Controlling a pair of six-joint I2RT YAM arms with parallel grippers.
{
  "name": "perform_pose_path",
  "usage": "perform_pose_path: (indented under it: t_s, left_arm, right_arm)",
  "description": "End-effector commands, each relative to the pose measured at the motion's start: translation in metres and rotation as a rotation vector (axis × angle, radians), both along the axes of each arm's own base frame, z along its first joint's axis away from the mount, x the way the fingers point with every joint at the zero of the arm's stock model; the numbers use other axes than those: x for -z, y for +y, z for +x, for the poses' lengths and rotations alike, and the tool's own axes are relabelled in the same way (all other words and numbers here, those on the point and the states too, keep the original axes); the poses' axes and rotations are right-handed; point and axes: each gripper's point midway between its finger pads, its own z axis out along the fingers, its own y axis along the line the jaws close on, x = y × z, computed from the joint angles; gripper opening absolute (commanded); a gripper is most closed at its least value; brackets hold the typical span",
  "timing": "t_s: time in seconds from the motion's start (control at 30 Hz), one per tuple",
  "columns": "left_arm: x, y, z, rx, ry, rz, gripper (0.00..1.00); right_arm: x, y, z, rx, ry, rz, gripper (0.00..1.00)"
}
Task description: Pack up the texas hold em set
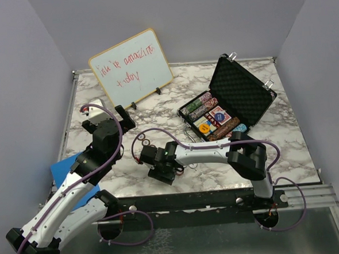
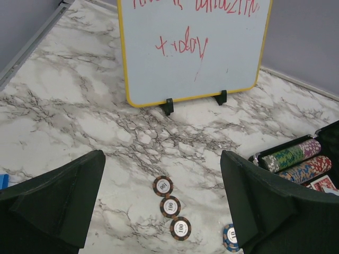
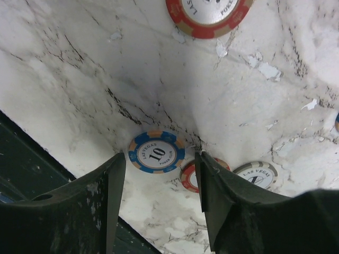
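Between the spread fingers of the right gripper point(image 3: 160, 159) a blue "10" chip point(image 3: 157, 152) lies flat on the marble table point(image 3: 79, 79). Neither pad visibly touches it. A red chip point(image 3: 189, 177) sits just beside one finger, partly hidden by it, and a grey chip point(image 3: 256, 174) lies just outside that finger.

The left gripper point(image 2: 161, 156) is also spread and holds nothing. Three brown "100" chips point(image 2: 170, 206) lie in a line between its fingers.

Progress, as judged: partway. The briefcase point(image 1: 245, 88) stands open with chip rows point(image 1: 200, 108) and card decks point(image 1: 220, 117) seated in the foam. Loose chips are not yet gathered, and the lid and latches are not yet closed.

Clearances: the table's dark near edge runs close outside the right gripper's other finger, so there is little margin on that side, and the red chip crowds the opposite side. Ahead of the left fingers is open marble. The whiteboard point(image 2: 190, 53) stands well apart beyond it, and the briefcase lies outside one finger.
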Motion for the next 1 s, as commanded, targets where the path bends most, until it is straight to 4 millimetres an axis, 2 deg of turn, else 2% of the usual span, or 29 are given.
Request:
perform_pose_path:
  t_s: [0.0, 0.13, 0.37, 0.5, 0.73, 0.87, 0.97]
  left_arm:
    - [-0.001, 0.005, 0.000, -0.025, -0.012, 0.013, 0.99]
    - [-0.002, 0.005, 0.001, -0.022, -0.013, 0.013, 0.99]
    - [-0.003, 0.007, -0.001, -0.024, -0.013, 0.016, 0.99]
    - [-0.002, 0.008, -0.002, -0.026, -0.013, 0.015, 0.99]
    - [0.000, 0.007, -0.002, -0.026, -0.007, 0.020, 0.99]
    - [0.001, 0.007, -0.002, -0.024, -0.004, 0.021, 0.99]
    - [0.001, 0.006, -0.002, -0.024, -0.003, 0.020, 0.99]
  right_arm:
    - [-0.002, -0.020, 0.002, 0.013, -0.012, -0.093, 0.60]
    - [-0.004, -0.003, 0.000, -0.007, 0.011, -0.040, 0.62]
    - [0.009, 0.004, -0.002, -0.010, 0.035, -0.041, 0.61]
    - [0.017, -0.001, -0.004, 0.014, 0.043, -0.064, 0.60]
    - [0.027, -0.015, -0.010, 0.060, 0.065, -0.111, 0.50]
    - [0.029, -0.017, -0.004, 0.091, 0.034, -0.121, 0.44]
    - [0.021, -0.012, 0.003, 0.116, 0.008, -0.092, 0.42]
